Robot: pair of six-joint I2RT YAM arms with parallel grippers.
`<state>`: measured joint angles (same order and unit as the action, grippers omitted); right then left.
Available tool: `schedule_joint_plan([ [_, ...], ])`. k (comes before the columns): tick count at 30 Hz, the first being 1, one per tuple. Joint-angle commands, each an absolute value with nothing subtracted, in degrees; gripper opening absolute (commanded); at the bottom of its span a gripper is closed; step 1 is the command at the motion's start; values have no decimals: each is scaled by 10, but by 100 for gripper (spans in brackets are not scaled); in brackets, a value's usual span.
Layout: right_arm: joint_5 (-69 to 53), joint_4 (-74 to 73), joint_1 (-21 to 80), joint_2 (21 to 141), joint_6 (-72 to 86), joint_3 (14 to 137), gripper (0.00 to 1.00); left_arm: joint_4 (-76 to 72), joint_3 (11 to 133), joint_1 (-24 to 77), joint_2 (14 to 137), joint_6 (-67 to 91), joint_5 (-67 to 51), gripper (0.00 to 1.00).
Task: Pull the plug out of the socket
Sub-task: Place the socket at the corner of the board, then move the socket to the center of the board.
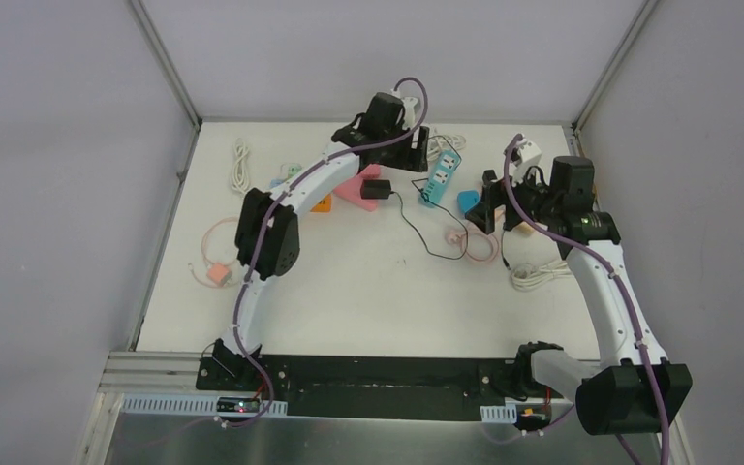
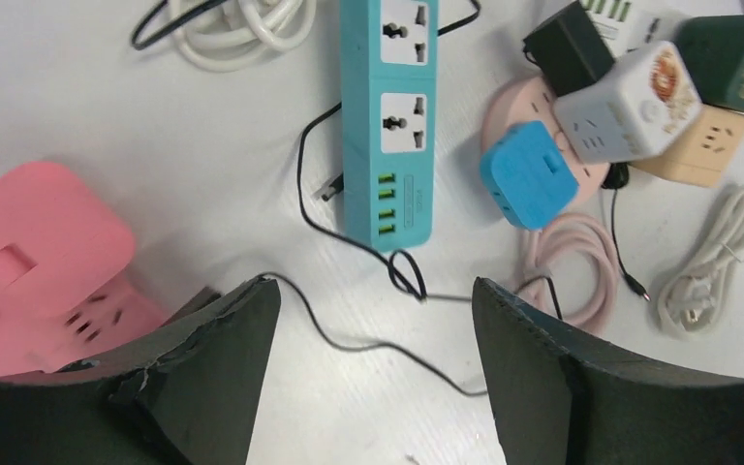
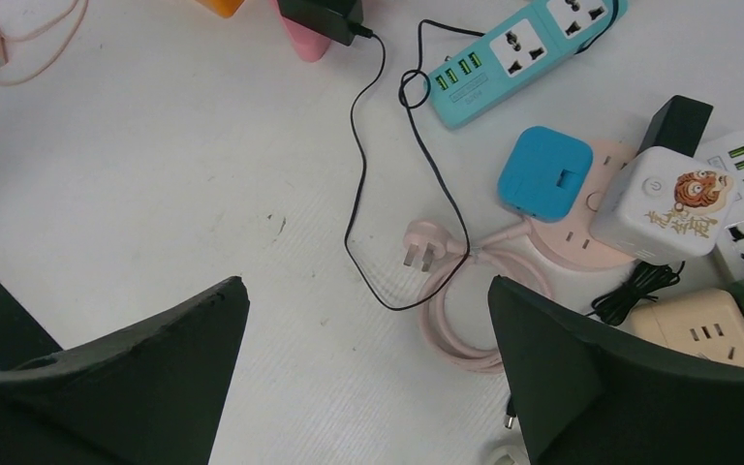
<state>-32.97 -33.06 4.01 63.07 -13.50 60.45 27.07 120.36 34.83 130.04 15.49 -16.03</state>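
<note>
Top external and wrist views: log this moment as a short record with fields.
left gripper: open, holding nothing
right gripper: open, holding nothing
black adapter: at the right end of the pink socket block in the top view; plugged in or not, cannot tell
teal power strip: flat on the table, visible sockets empty

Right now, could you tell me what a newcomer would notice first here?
The teal power strip at the far centre, a thin black cable looping past it. To its left, a pink socket block with a black adapter at its edge; to its right, a cluster of cube sockets.
</note>
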Motion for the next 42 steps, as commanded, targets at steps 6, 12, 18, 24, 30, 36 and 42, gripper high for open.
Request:
schedule_joint_plan([
  [6, -425, -329, 35, 611, -175, 595, 100, 193, 923, 352, 995, 84, -82, 75],
  [12, -475, -320, 35, 605, -195, 579, 100, 46, 654, 352, 792, 105, -52, 78],
  [18, -516, -305, 35, 605, -261, 542, 100, -103, 495, 352, 703, 117, -52, 90],
  [24, -540, -330, 35, 628, -313, 536, 100, -135, 433, 351, 696, 109, -42, 95],
  [30, -558, -374, 29, 635, -363, 545, 100, -179, 380, 351, 669, 80, -39, 95],
  [36, -553, -410, 20, 656, -397, 560, 100, -238, 376, 351, 666, 49, -26, 95],
  [42, -547, -437, 2, 667, -417, 575, 100, -149, 559, 350, 722, -36, -3, 99],
])
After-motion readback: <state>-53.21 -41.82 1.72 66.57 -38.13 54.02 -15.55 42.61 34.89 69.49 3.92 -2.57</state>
